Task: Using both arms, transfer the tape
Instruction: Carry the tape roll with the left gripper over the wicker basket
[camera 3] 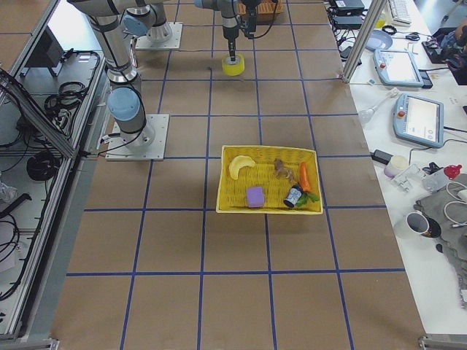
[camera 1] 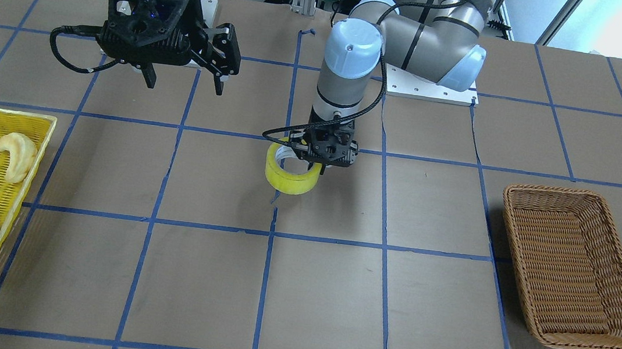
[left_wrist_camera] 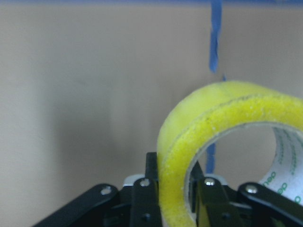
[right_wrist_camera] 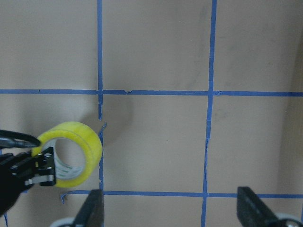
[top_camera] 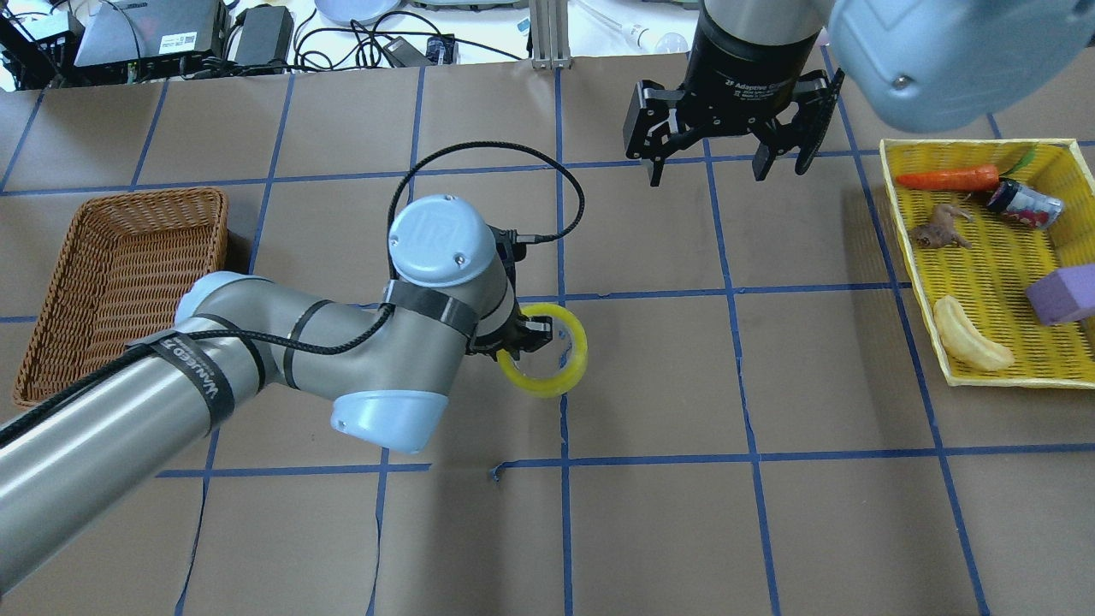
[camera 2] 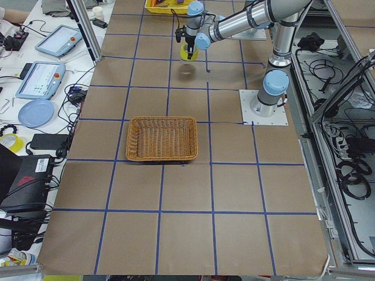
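Above the desk (camera 1: 326,293), the left hand (camera 1: 315,162) gripped the tape (camera 1: 289,182) by its wall, nearer the wicker basket (camera 1: 526,194); the right hand (camera 1: 185,84) hung open, well apart.

Tape (camera 1: 288,182) glossy plastic; basket (camera 1: 570,262) woven wicker.

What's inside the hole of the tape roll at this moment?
One of the left gripper's fingers sits inside the tape, pinching its wall against the outer one. Its white printed core and the table show through. The roll hides how far the finger reaches.
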Robot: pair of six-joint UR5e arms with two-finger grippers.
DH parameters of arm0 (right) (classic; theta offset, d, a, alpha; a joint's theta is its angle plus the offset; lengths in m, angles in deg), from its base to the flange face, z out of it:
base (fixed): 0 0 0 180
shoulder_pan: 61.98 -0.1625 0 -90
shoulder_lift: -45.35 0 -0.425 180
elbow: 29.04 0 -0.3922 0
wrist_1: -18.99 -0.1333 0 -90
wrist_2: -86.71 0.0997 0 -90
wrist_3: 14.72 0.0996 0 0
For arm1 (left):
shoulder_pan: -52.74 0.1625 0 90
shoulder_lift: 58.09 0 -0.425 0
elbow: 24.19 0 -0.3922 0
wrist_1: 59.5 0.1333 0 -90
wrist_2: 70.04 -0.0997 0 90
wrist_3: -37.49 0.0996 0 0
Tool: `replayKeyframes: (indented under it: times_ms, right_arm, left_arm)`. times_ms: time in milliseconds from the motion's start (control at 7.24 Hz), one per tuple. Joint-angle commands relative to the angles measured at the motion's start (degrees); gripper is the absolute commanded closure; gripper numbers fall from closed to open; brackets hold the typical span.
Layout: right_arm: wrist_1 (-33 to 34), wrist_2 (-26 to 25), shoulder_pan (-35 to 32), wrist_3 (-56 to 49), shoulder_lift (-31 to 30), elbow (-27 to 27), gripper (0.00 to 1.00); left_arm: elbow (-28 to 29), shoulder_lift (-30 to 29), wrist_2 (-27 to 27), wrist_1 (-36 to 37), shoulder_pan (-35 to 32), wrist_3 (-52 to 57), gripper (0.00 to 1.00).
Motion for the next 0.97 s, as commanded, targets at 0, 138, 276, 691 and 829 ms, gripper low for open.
replayKeyframes:
  times_ms: [0,138,276,691,829]
  right_arm:
    - [0.02,-0.26,-0.09,0.04,0.03,-0.04,0.0]
    - [-0.06,-0.62,0.17,0.04,-0.06,-0.12,0.0]
    - [-0.07,-0.53,-0.09,0.04,-0.06,-0.13,0.0]
    - [0.02,-0.44,0.26,0.04,0.03,-0.13,0.0]
    - [0.11,-0.44,0.26,0.04,-0.06,-0.13,0.0]
  left_arm:
    - [6.83,3.48,-0.35,-13.33,14.4,19.84,1.0]
    - [8.95,4.88,-0.61,-17.91,20.56,27.93,1.0]
    - [10.02,5.77,-2.7,-20.22,27.06,37.67,1.0]
    - [15.64,0.35,-1.24,-21.3,50.29,70.82,1.0]
    - [18.18,-2.63,-1.49,-19.64,51.99,72.47,1.0]
